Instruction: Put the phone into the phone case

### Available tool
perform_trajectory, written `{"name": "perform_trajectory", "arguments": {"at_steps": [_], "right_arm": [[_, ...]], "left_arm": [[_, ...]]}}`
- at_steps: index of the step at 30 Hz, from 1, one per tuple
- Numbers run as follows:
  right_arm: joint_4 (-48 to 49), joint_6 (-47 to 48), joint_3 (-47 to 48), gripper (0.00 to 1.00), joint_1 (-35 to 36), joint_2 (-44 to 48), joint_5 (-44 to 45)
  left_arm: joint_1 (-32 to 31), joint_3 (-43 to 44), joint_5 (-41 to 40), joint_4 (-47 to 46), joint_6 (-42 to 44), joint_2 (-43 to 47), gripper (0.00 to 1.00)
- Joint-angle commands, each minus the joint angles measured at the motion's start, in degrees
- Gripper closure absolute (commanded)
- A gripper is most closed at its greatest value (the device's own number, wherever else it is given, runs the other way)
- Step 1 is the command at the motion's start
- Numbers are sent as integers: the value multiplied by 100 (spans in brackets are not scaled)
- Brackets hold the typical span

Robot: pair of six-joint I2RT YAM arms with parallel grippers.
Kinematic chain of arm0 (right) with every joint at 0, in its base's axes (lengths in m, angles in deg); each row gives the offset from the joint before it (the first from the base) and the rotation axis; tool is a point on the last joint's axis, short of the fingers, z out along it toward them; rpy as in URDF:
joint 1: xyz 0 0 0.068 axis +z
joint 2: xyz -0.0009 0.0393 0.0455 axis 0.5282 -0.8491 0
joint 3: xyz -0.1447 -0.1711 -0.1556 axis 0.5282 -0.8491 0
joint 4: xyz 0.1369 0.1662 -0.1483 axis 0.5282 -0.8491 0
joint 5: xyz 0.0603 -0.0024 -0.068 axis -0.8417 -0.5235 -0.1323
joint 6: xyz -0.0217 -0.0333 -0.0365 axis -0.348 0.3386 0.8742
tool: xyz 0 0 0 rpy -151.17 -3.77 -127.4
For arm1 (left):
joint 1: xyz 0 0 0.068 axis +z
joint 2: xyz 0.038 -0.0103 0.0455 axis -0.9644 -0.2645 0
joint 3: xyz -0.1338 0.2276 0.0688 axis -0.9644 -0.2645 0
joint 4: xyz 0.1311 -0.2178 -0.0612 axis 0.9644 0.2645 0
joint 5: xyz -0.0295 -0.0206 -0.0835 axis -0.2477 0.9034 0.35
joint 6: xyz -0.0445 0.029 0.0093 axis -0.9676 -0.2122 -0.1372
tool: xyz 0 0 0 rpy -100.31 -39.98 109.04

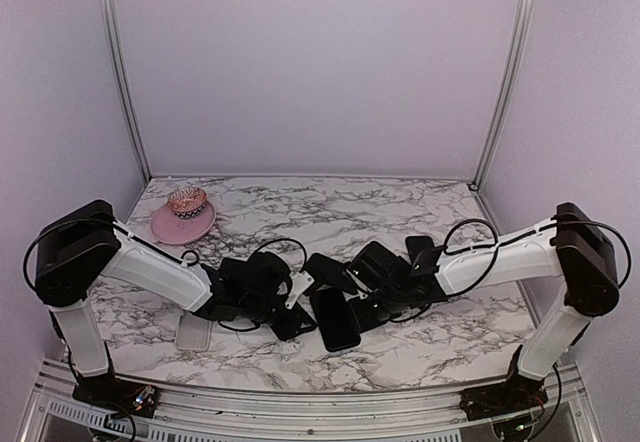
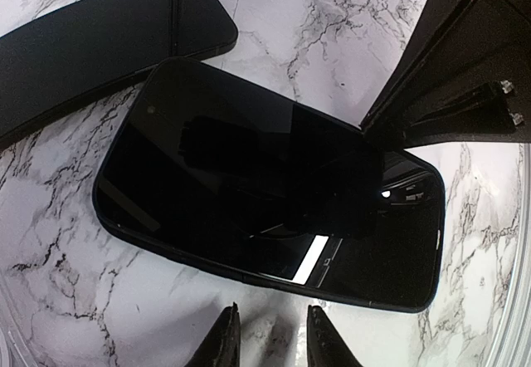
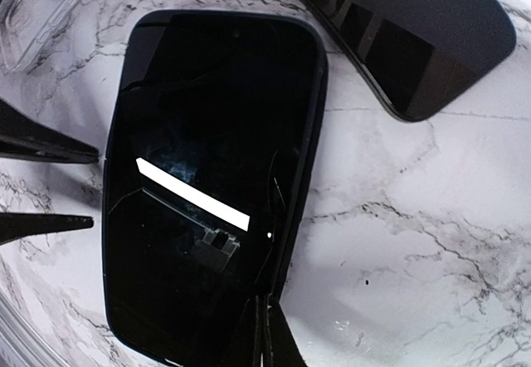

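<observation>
A black phone point(image 1: 337, 320) lies screen up on the marble table between both grippers, with a dark rim round its edge. It fills the left wrist view point(image 2: 265, 201) and the right wrist view point(image 3: 207, 184). My left gripper point(image 2: 270, 344) is open by a narrow gap and empty, its tips just short of the phone's long edge. My right gripper point(image 3: 267, 338) is shut, its tips pressed on the phone's opposite long edge. A second flat black slab point(image 1: 328, 270) lies just beyond the phone; I cannot tell if it is a case. A clear case point(image 1: 193, 334) lies by my left arm.
A pink plate point(image 1: 160, 227) bearing a small patterned bowl point(image 1: 187, 200) stands at the back left. The second black slab also shows in the wrist views point(image 2: 99, 43) point(image 3: 406, 35). The clear case's corner shows in the right wrist view point(image 3: 41, 2).
</observation>
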Motion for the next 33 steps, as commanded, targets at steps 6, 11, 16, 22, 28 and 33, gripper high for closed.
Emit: {"name": "perform_trajectory", "arguments": {"at_steps": [6, 11, 16, 22, 28, 33], "right_arm": [[-1001, 349, 1024, 86, 123, -455, 411], [-333, 281, 1151, 83, -332, -615, 226], [-145, 475, 1406, 78, -535, -872, 239], [-87, 374, 1050, 76, -515, -851, 86], [-419, 249, 842, 60, -365, -499, 248], [-1101, 56, 1007, 37, -93, -341, 674]], "left_arm": [[663, 254, -90, 223, -120, 309, 74], [690, 774, -81, 238, 13, -197, 70], [721, 1077, -16, 287, 67, -558, 64], [720, 1418, -126, 557, 199, -934, 67], [667, 1135, 425, 552, 8, -896, 73], [649, 786, 359, 468, -224, -477, 75]]}}
